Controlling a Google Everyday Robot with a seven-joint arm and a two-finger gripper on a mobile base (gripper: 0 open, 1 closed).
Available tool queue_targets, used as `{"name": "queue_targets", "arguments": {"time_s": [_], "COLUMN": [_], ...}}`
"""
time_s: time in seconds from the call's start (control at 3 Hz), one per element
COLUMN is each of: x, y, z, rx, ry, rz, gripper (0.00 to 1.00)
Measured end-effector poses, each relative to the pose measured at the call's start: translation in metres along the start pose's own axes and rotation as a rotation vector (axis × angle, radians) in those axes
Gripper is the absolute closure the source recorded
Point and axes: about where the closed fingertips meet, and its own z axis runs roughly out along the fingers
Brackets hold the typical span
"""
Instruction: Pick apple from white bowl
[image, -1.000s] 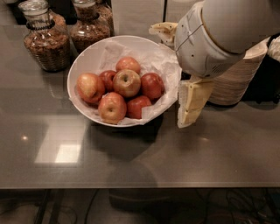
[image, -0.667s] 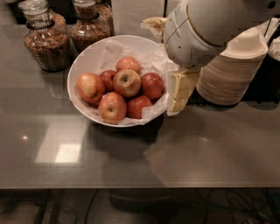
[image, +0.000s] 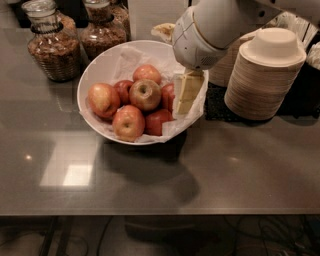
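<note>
In the camera view, a grey table (image: 210, 170) fills most of the frame. The white bowl (image: 99, 67) stands on it, upper centre and a little left, lined with crinkled paper (image: 127, 56). The apple (image: 145, 94), yellow-gold with a dark stem dimple facing up, lies near the bowl's middle on top of the pile. Redder apples lie around it: one behind (image: 147, 73), one at left (image: 103, 99), one in front (image: 128, 122) and a darker one at lower right (image: 158, 121).

The white arm (image: 215, 30) comes in from the upper right. Its pale gripper (image: 182, 111) points down above the bowl's right side, near the red apple to the right of the yellow-gold one and apart from the yellow-gold one itself. It holds nothing that can be seen, and it is spread wide open.

Two glass jars (image: 52, 45) with brown contents stand at upper left, behind the bowl. A stack of beige bowls (image: 262, 75) stands at right on a dark mat (image: 215, 105).
</note>
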Motion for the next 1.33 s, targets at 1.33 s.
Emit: {"name": "queue_targets", "arguments": {"time_s": [1.33], "x": [0.0], "y": [-0.003], "z": [0.041], "rx": [-0.053], "ry": [-0.148], "rz": [0.033], "gripper": [0.0]}}
